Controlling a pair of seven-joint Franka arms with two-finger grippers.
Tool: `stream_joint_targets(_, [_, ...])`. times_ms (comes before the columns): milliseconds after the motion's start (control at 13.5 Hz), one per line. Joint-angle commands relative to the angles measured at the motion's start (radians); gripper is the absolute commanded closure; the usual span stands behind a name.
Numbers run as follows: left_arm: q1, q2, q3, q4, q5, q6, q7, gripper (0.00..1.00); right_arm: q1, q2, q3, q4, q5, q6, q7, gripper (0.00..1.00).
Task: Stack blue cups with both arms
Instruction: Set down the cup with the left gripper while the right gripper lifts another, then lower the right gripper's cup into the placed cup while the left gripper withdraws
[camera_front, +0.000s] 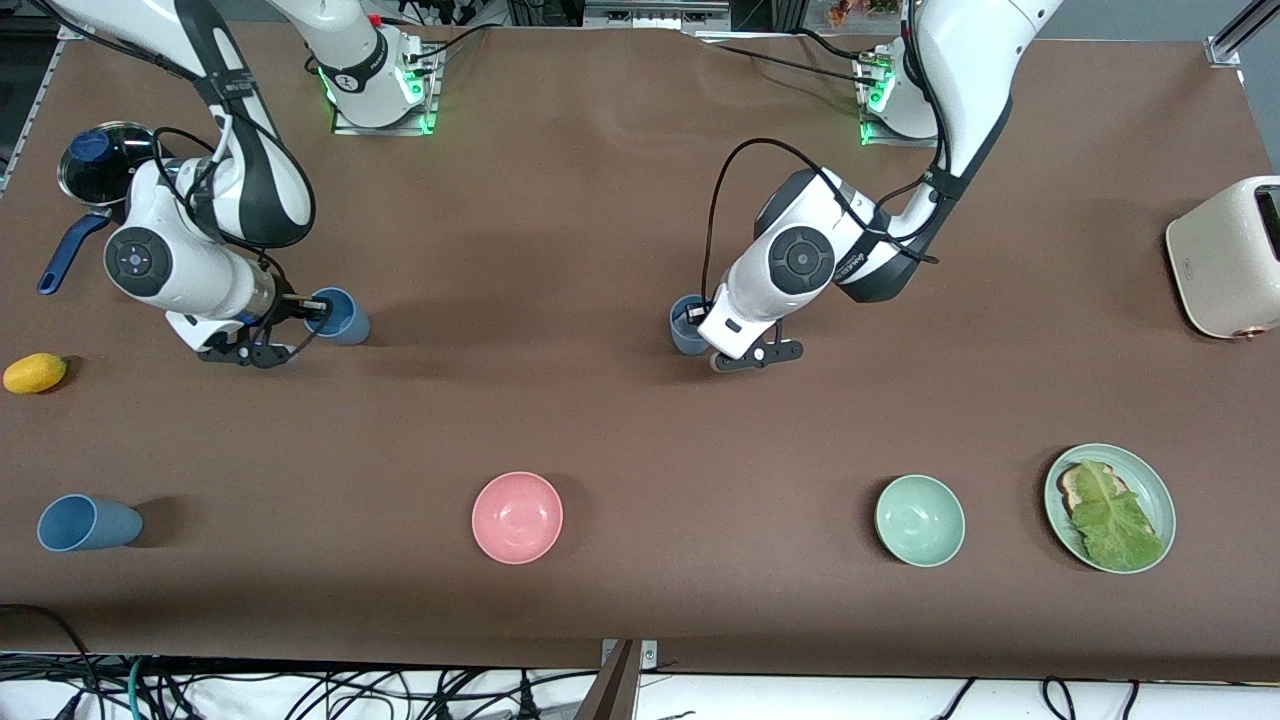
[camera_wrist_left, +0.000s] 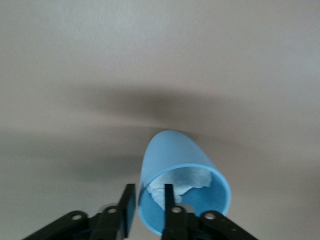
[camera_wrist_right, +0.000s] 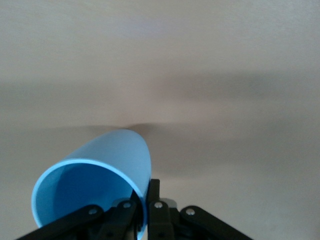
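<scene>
The left gripper (camera_wrist_left: 146, 205) is open around the rim of a blue cup (camera_wrist_left: 182, 177), one finger inside; only the left wrist view shows white crumpled stuff in it. The right gripper (camera_wrist_right: 142, 200) clamps a second cup's (camera_wrist_right: 95, 187) rim (empty). Three matte blue cups: the third (camera_front: 85, 523) lies nearest the front camera, on the right arm's side.

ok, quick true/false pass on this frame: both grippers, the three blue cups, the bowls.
1. Left gripper is open around the rim of a light blue plastic tumbler holding white paper. True.
2. Right gripper is open over bare table. False: it is shut on another blue tumbler's wall.
3. A third blue cup lies on its side. True.
4. Pink bowl is stacked inside the green bowl. False: they sit apart.
</scene>
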Motion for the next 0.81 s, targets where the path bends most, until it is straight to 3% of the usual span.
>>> stream_joint_targets(0, [0.013, -0.074, 0.007, 0.071, -0.006, -0.136, -0.007, 0.00, 0.016, -0.004, 0.121, 0.155, -0.001, -0.179, 0.205, 1.00])
stream_joint_targets(148, [0.051, -0.110, 0.014, 0.132, 0.008, -0.222, 0.000, 0.00, 0.075, 0.004, 0.187, 0.249, 0.000, -0.253, 0.391, 1.00])
stream_joint_targets(444, [0.102, -0.165, 0.013, 0.249, 0.149, -0.414, 0.010, 0.00, 0.275, 0.086, 0.191, 0.433, 0.009, -0.259, 0.624, 1.00])
stream_joint_targets(741, [0.171, -0.205, 0.014, 0.342, 0.164, -0.563, 0.190, 0.00, 0.444, 0.249, 0.191, 0.666, 0.057, -0.265, 0.839, 1.00])
